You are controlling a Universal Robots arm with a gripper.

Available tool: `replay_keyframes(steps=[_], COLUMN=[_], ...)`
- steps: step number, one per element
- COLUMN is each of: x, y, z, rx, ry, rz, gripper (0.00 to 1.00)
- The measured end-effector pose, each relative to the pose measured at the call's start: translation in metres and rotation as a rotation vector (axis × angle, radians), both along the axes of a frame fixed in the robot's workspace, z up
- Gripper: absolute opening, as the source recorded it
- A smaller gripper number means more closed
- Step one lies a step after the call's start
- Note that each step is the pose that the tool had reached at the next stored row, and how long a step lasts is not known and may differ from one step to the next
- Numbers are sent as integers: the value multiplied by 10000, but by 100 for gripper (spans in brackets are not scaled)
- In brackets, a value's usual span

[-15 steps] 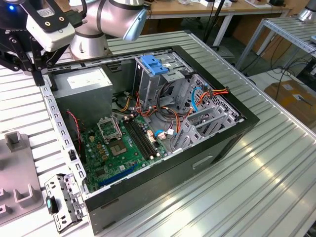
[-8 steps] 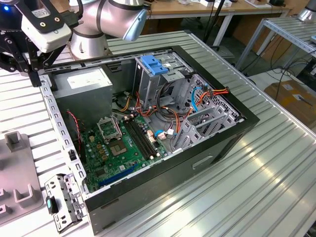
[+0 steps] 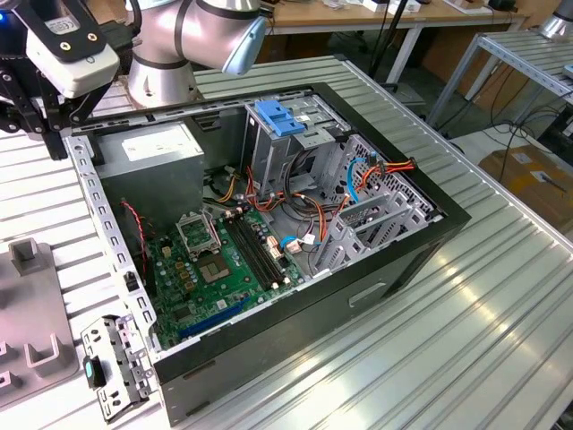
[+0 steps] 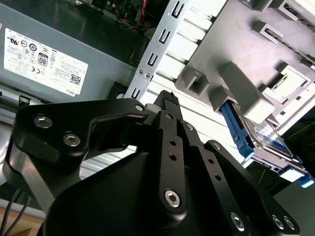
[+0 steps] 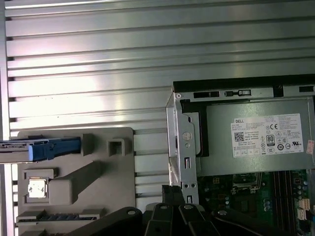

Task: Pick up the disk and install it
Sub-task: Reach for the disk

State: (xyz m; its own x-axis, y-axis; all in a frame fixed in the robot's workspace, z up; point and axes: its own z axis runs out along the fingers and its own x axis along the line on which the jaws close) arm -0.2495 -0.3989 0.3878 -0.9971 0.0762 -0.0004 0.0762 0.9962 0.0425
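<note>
Closest to us in the second wrist view is the black body of the tool [image 4: 170, 101]. Its linkages run up to pads that look pressed together, with nothing between them. Just past the tips lies a perforated metal rail [image 4: 156, 51] of the computer case, and beyond that rail is the grey power supply [image 4: 98, 49] with its white sticker. On the rail's other side a grey fixture [image 4: 231, 54] sits on the ribbed desk [image 4: 182, 49]. The disk [image 4: 269, 136] stands on edge in one of the fixture's slots, silver with a blue-banded label, and a blue carrier [image 4: 235, 125] is clipped along its side. The tool is apart from the disk.

In the first wrist view we see the tool's tips over the corner of the case frame, just beside the power supply. The disk [image 5: 14, 153] shows edge-on in the fixture with the blue carrier at its end, well apart from the tool across a strip of bare desk.

In the exterior view the arm [image 3: 192, 36] stands behind the open computer case [image 3: 376, 278], and the tool hangs at the exterior view's left, above the case corner nearest the power supply. Inside the case we make out a green motherboard [image 3: 224, 260], orange cables [image 3: 394, 167] and a blue latch [image 3: 277, 118] on top of the drive cage [image 3: 269, 159]. The fixture lies on the desk at the exterior view's left. A loose metal bracket [image 3: 116, 367] lies between it and the case's near corner.
</note>
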Motion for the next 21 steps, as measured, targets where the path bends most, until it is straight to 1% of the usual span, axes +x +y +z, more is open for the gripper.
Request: replay_keyframes(steps=[12, 21], x=[-105, -238], y=[3, 4], z=[-5, -11], rx=[2, 8], ry=[14, 16], rz=[1, 0], gripper=[11, 11])
